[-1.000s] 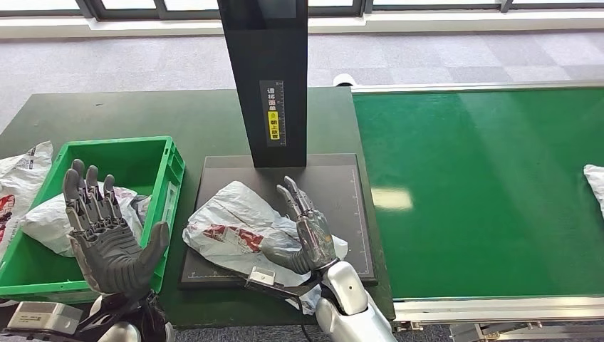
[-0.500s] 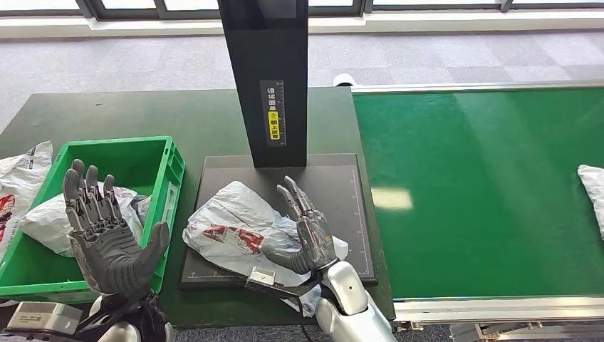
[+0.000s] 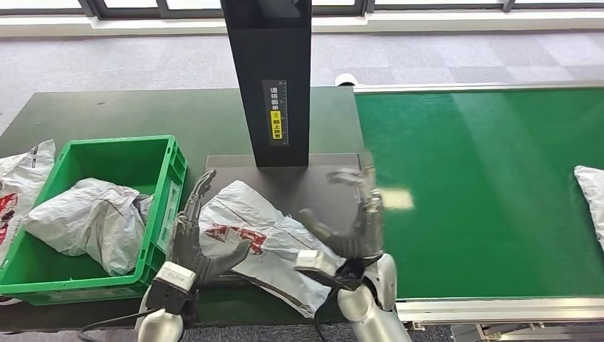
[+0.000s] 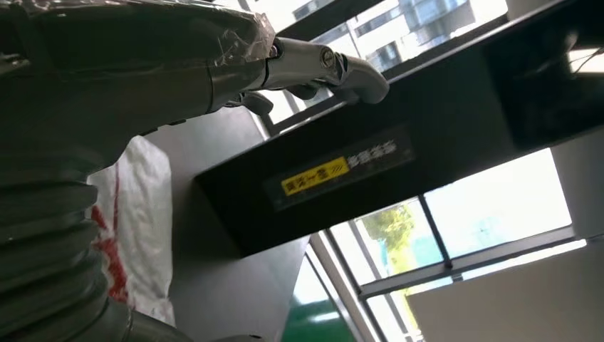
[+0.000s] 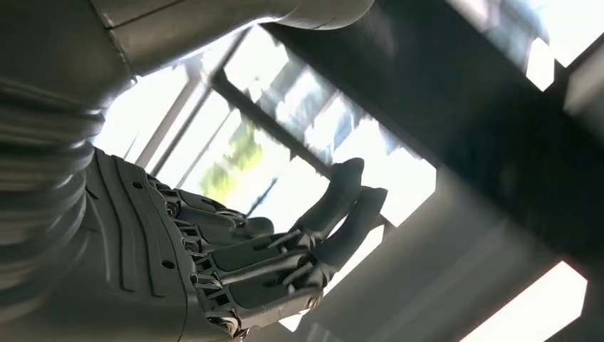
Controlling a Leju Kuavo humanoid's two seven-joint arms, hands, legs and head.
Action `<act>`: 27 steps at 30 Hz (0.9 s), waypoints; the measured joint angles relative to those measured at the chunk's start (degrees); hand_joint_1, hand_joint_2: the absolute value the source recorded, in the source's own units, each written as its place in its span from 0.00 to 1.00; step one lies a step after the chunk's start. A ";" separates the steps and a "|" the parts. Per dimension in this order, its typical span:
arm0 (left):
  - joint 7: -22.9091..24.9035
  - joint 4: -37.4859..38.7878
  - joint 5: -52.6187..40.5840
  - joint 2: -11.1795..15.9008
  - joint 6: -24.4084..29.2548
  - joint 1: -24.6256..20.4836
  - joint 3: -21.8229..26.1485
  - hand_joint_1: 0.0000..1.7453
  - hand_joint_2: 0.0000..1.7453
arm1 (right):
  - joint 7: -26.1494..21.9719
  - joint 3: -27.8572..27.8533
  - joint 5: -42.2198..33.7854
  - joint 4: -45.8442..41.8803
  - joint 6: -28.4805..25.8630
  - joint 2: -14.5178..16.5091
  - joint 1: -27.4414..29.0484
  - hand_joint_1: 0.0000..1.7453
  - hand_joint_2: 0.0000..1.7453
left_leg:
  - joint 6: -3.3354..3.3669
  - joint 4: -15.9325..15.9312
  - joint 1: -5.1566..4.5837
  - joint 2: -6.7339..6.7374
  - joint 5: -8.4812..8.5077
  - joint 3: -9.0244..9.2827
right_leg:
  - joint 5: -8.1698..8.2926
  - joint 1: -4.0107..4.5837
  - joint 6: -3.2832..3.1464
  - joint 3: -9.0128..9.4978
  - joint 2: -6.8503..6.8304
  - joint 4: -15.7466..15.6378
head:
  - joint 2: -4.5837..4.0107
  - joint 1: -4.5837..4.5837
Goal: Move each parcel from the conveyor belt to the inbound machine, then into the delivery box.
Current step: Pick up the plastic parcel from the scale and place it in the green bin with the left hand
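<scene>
Nearest me, left robot hand (image 3: 201,246) sits at the near-left edge of the white parcel (image 3: 267,239), fingers spread and curved, thumb against the bag's printed red patch; I see no closed grasp, it holds nothing. Left wrist view just shows the thumb (image 4: 324,64) stretched out with the bag's white-and-red plastic (image 4: 146,214) beside it.

Right robot hand (image 3: 356,224) is raised at the parcel's right side, motion-blurred, fingers apart and upright, palm facing the bag, nothing held. Right wrist view confirms fingers (image 5: 313,235) loosely extended against bright windows, empty.

The parcel lies flat on the inbound machine's dark scan plate (image 3: 331,189), its near corner hanging over the plate's front edge onto the table (image 3: 121,114).

Left of the plate, green delivery box (image 3: 43,274) on the table, one crumpled white parcel inside (image 3: 92,221). Another white bag (image 3: 18,182) lies outside the box at the far-left edge.

To the right, green conveyor belt (image 3: 484,185), with one more parcel (image 3: 591,189) at its right edge, partly cut off.

Further back, the machine's black upright column (image 3: 274,50) with a yellow label (image 3: 274,125).
</scene>
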 joint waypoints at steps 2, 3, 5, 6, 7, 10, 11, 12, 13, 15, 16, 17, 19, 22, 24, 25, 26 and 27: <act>-0.42 5.04 -0.94 -0.54 0.00 -1.69 0.00 0.00 1.00 | -0.46 -0.92 -0.91 -7.68 0.16 -0.13 1.11 0.00 1.00 | 0.00 0.00 -0.04 0.34 -0.09 0.11 | 0.05 -0.03 0.01 -0.02 0.34 0.00 | 0.00 -0.01; -0.35 7.31 -1.35 -0.80 0.01 -2.63 0.01 0.00 1.00 | -0.57 -1.33 -0.57 -11.00 0.25 -0.20 1.64 0.00 1.00 | 0.01 0.01 -0.06 0.37 -0.10 0.13 | 0.06 -0.05 0.02 -0.02 0.37 -0.01 | 0.00 -0.02; 0.27 11.28 -2.36 -1.27 -0.05 -3.97 0.01 0.00 1.00 | -0.61 -2.04 -0.32 -16.57 0.28 -0.27 2.52 0.00 1.00 | 0.01 0.00 -0.06 0.37 -0.10 0.14 | 0.06 -0.04 0.03 -0.01 0.37 -0.01 | 0.00 -0.02; 0.74 12.79 -2.96 -1.48 -0.09 -4.37 0.01 0.00 1.00 | -0.57 -2.37 -0.35 -18.65 0.28 -0.28 2.85 0.00 1.00 | 0.01 0.00 -0.06 0.38 -0.10 0.14 | 0.05 -0.04 0.03 -0.02 0.37 -0.01 | 0.00 -0.03; 1.27 14.11 -3.60 -1.68 -0.11 -4.71 0.01 0.00 1.00 | -0.54 -2.63 -0.39 -20.23 0.28 -0.30 3.10 0.00 1.00 | 0.01 0.00 -0.06 0.40 -0.10 0.14 | 0.05 -0.04 0.03 -0.04 0.38 -0.01 | 0.00 -0.03; 2.43 17.03 -5.08 -2.25 -0.01 -5.58 0.01 0.00 1.00 | -0.52 -2.98 -0.52 -23.35 0.32 -0.39 3.61 0.00 1.00 | 0.01 0.00 -0.06 0.42 -0.10 0.13 | 0.05 -0.03 0.03 -0.06 0.39 -0.01 | 0.00 -0.02; 2.62 17.74 -5.33 -2.40 0.04 -5.77 0.02 0.00 1.00 | -0.52 -3.09 -0.56 -24.09 0.34 -0.40 3.74 0.00 1.00 | 0.01 0.00 -0.06 0.42 -0.10 0.13 | 0.05 -0.02 0.03 -0.06 0.39 -0.01 | 0.00 -0.02; 2.73 18.32 -5.49 -2.54 0.07 -5.90 0.02 0.00 1.00 | -0.52 -3.20 -0.60 -24.71 0.35 -0.40 3.84 0.00 1.00 | 0.01 0.00 -0.06 0.42 -0.10 0.13 | 0.05 -0.02 0.03 -0.06 0.38 -0.01 | 0.00 -0.02; 2.79 18.80 -5.61 -2.64 0.08 -6.02 0.02 0.00 1.00 | -0.52 -3.31 -0.64 -25.22 0.35 -0.40 3.93 0.00 1.00 | 0.00 0.00 -0.05 0.42 -0.10 0.13 | 0.05 -0.02 0.03 -0.06 0.38 -0.01 | 0.00 -0.02; 2.95 19.59 -5.84 -2.83 0.19 -6.24 0.02 0.00 1.00 | -0.52 -3.44 -0.81 -25.95 0.35 -0.41 4.05 0.00 1.00 | 0.00 -0.01 -0.04 0.42 -0.10 0.13 | 0.05 -0.01 0.03 -0.06 0.39 -0.01 | 0.00 -0.02; 3.09 20.02 -6.07 -2.91 0.29 -6.34 0.02 0.00 1.00 | -0.52 -3.47 -0.95 -26.26 0.35 -0.42 4.09 0.00 1.00 | 0.00 -0.01 -0.03 0.42 -0.10 0.13 | 0.05 -0.01 0.03 -0.06 0.39 -0.01 | 0.00 -0.02; 3.25 20.43 -6.39 -2.99 0.42 -6.43 0.02 0.00 1.00 | -0.52 -3.49 -1.12 -26.52 0.35 -0.43 4.12 0.00 1.00 | 0.00 -0.01 -0.03 0.42 -0.10 0.13 | 0.05 -0.01 0.03 -0.05 0.39 -0.01 | 0.00 -0.02; 3.72 21.30 -7.31 -3.18 0.85 -6.59 0.01 0.00 1.00 | -0.52 -3.51 -1.37 -26.95 0.35 -0.43 4.18 0.00 1.00 | 0.00 -0.01 -0.03 0.42 -0.10 0.13 | 0.05 -0.02 0.03 -0.05 0.39 -0.01 | 0.00 -0.02; 4.62 22.60 -9.17 -3.35 1.91 -6.92 0.02 0.00 1.00 | -0.52 -3.51 -1.47 -27.36 0.35 -0.43 4.26 0.00 1.00 | 0.00 -0.01 -0.03 0.42 -0.10 0.12 | 0.05 -0.02 0.03 -0.05 0.39 -0.01 | 0.00 -0.02; 5.29 23.25 -10.49 -3.38 2.55 -7.06 0.02 0.00 1.00 | -0.52 -3.53 -1.49 -27.47 0.35 -0.43 4.29 0.00 1.00 | 0.00 -0.01 -0.03 0.42 -0.10 0.12 | 0.05 -0.02 0.03 -0.05 0.39 -0.01 | 0.00 -0.02; 5.70 23.53 -11.23 -3.39 2.83 -7.10 0.02 0.00 1.00 | -0.52 -3.54 -1.49 -27.50 0.35 -0.43 4.30 0.00 1.00 | 0.00 -0.01 -0.03 0.42 -0.10 0.12 | 0.05 -0.02 0.03 -0.05 0.39 -0.01 | 0.00 -0.02; 6.22 23.81 -12.07 -3.42 3.12 -7.12 0.02 0.00 1.00 | -0.52 -3.55 -1.50 -27.54 0.35 -0.43 4.30 0.00 1.00 | 0.00 -0.01 -0.03 0.42 -0.10 0.12 | 0.05 -0.02 0.03 -0.05 0.39 -0.01 | 0.00 -0.02; 6.82 24.10 -12.97 -3.46 3.40 -7.14 0.02 0.00 1.00 | -0.52 -3.57 -1.51 -27.57 0.35 -0.43 4.31 0.00 1.00 | 0.00 -0.01 -0.03 0.42 -0.10 0.12 | 0.05 -0.02 0.03 -0.05 0.39 -0.01 | 0.00 -0.02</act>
